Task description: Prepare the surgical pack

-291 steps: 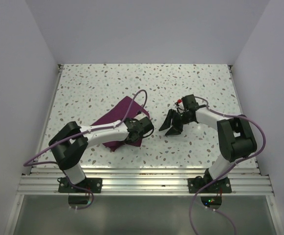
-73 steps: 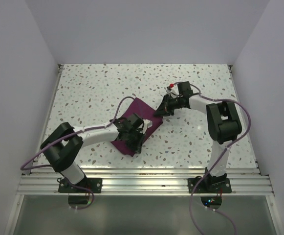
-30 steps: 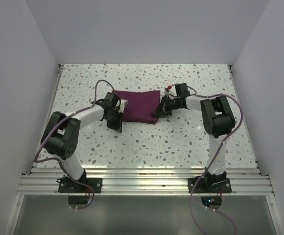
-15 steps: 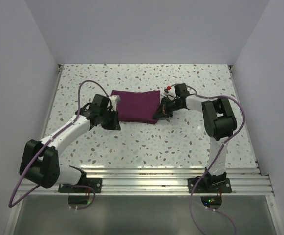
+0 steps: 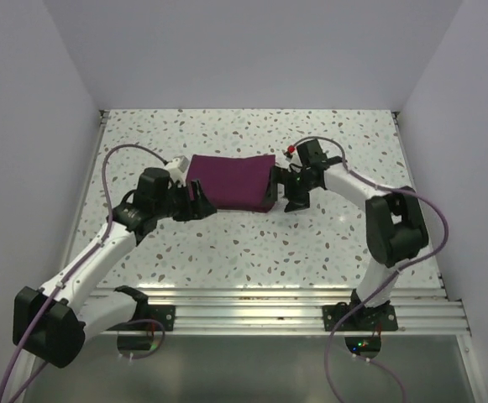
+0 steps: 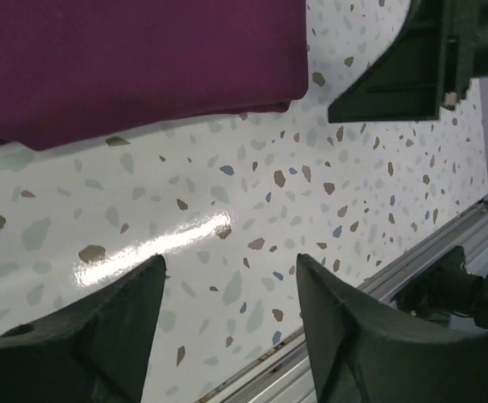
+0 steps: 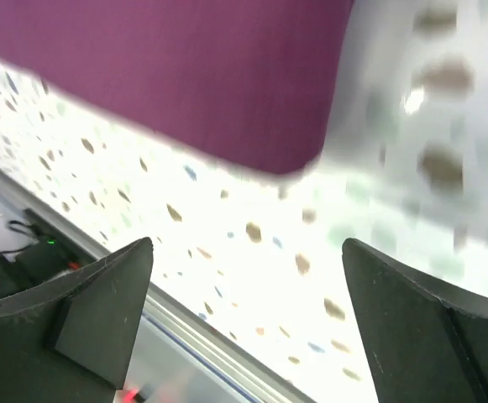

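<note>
Presently on record, item by item

Surgical pack point(image 5: 231, 181): deep purple-maroon cloth, flat as a neat rectangle at mid-bench, long sides running left to right. Near long edge straight, doubled in layers in the left wrist view point(image 6: 134, 67), ending in a rounded corner. Near corner likewise rounded, though blurred, in the right wrist view point(image 7: 168, 75).

Left pincer point(image 5: 191, 203): raised at the pack's left near corner, just beside it, off the cloth in its own wrist view. Fingers spread moderately wide point(image 6: 231, 277), only speckled bench between them; nothing held.

Right pincer point(image 5: 292, 191): just beside the pack's right short edge, off the cloth. Fingers spread wide point(image 7: 248, 252), bench surface between; nothing held. Visible too in the left wrist view as a dark wedge point(image 6: 395, 67) past the pack's corner.

Open room: broad strip of bench point(image 5: 311, 243) between pack and rail point(image 5: 252, 312); a further strip behind the pack up to the back wall; margins at both sides beyond the arms.

Surface: white terrazzo-pattern top with grey, brown and blue flecks, glossy, glare patch in the left wrist view.

Surround: plain pale walls point(image 5: 252, 50) on three sides; ribbed metal rail along the near edge; purple cables point(image 5: 118, 159) looping from both arms
</note>
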